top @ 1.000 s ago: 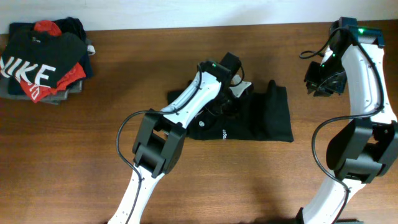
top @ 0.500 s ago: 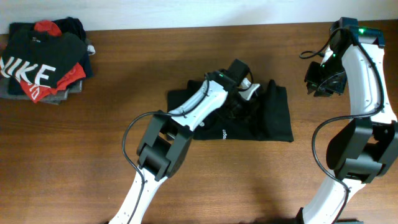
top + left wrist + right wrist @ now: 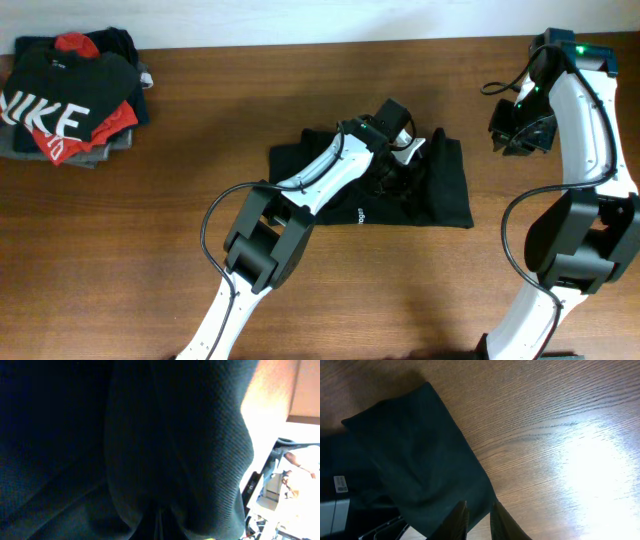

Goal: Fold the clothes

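Note:
The clothes, a black T-shirt (image 3: 440, 195) with tiny white lettering, lie bunched at the table's middle. My left gripper (image 3: 400, 152) is low over the shirt's centre, shut on a fold of its fabric. In the left wrist view the dark cloth (image 3: 175, 435) fills most of the frame and puckers into the jaws at the bottom edge. My right gripper (image 3: 515, 135) hangs in the air to the right of the shirt. In the right wrist view its fingers (image 3: 502, 522) stand a little apart with nothing between them, above the shirt's corner (image 3: 410, 460).
A pile of folded garments (image 3: 70, 95), topped by a black shirt with large white letters, sits at the far left corner. Bare wooden table (image 3: 150, 250) surrounds the shirt. The far table edge runs close behind the pile and the right arm.
My left gripper has moved right across the shirt, carrying the pinched fabric with it. The right arm has stayed still.

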Tool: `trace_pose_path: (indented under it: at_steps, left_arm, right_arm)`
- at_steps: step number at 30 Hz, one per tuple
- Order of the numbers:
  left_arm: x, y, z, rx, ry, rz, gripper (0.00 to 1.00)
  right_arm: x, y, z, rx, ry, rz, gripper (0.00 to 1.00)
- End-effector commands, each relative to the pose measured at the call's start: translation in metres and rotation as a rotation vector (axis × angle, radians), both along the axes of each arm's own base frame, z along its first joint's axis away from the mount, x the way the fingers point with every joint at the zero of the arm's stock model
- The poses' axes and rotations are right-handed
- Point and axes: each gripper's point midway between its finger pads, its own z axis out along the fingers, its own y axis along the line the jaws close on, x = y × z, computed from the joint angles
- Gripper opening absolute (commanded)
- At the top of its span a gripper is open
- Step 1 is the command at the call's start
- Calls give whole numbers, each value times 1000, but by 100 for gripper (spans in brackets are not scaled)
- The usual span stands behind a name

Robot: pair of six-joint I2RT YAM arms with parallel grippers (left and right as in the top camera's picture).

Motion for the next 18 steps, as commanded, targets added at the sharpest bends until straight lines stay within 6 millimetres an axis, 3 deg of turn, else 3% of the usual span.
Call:
trace_pose_path:
  at_steps: [1, 8, 18]
  left_arm:
    - [5, 6, -13, 49, -10, 27, 1]
    - [10, 9, -18, 90, -28, 56, 1]
    - [3, -11, -15, 56, -54, 46, 1]
  right_arm:
    - [-2, 3, -11, 24, 21, -1, 21]
    - [-4, 17, -31, 105, 26, 0, 17]
    - [-6, 43, -53, 125, 45, 43, 17]
